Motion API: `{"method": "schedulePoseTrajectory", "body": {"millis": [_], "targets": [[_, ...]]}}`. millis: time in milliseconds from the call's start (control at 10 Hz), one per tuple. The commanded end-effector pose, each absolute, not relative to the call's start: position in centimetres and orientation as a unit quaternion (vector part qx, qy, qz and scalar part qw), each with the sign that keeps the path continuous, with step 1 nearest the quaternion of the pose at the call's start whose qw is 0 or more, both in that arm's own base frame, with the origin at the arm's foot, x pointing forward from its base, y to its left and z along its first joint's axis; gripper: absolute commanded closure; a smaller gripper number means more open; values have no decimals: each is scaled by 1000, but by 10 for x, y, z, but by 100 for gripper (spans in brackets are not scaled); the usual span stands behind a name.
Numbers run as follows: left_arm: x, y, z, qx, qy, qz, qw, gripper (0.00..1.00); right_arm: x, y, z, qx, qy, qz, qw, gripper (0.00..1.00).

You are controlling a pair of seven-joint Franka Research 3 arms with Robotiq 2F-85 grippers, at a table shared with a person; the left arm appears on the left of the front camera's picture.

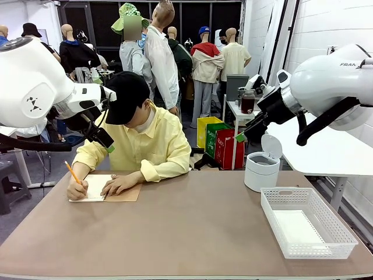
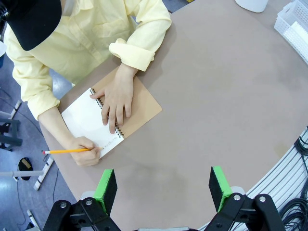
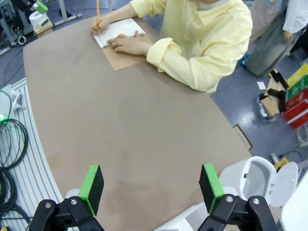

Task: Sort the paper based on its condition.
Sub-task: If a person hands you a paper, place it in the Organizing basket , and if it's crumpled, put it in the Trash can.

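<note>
We are holding both arms raised above the table (image 1: 175,245). Its near edge is running across the bottom of the front view, and a broad bare brown stretch is lying open through the middle. Our left gripper (image 2: 163,190) is hanging over the table's left part with its green pads spread wide and nothing between them. Our right gripper (image 3: 151,190) is likewise standing wide open and empty over the right side.

Nearest on our right, a white mesh basket (image 1: 320,251) is sitting close to the table's near right corner. The paper (image 1: 297,227), one smooth white sheet, is lying flat on the basket's floor. Its long axis is running along the basket's length, near to far, slanting leftward toward the far end. Just beyond the basket, a white bin (image 1: 259,172) is standing at the far right with its lid tipped up.

Across the table at the far left, a person in a yellow shirt is leaning over a spiral notebook (image 1: 93,188) lying open by the far edge. One hand (image 2: 115,101) is pressing on it, and the other hand (image 2: 86,156) is gripping an orange pencil (image 2: 65,151).
</note>
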State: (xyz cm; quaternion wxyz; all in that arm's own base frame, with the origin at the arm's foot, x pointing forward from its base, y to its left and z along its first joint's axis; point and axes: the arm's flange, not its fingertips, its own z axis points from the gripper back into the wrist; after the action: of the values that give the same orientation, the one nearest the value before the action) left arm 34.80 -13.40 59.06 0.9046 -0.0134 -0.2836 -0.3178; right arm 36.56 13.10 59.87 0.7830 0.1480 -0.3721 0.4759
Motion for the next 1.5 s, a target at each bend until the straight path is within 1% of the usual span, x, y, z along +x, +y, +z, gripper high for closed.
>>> {"method": "schedulePoseTrajectory", "body": {"millis": [0, 1400], "targets": [[348, -133, 591, -14, -284, -316, 905, 0, 366, 132, 598, 148, -371, 477, 783, 0], [348, -133, 591, -14, -284, -316, 905, 0, 366, 132, 598, 148, -371, 477, 783, 0]]}}
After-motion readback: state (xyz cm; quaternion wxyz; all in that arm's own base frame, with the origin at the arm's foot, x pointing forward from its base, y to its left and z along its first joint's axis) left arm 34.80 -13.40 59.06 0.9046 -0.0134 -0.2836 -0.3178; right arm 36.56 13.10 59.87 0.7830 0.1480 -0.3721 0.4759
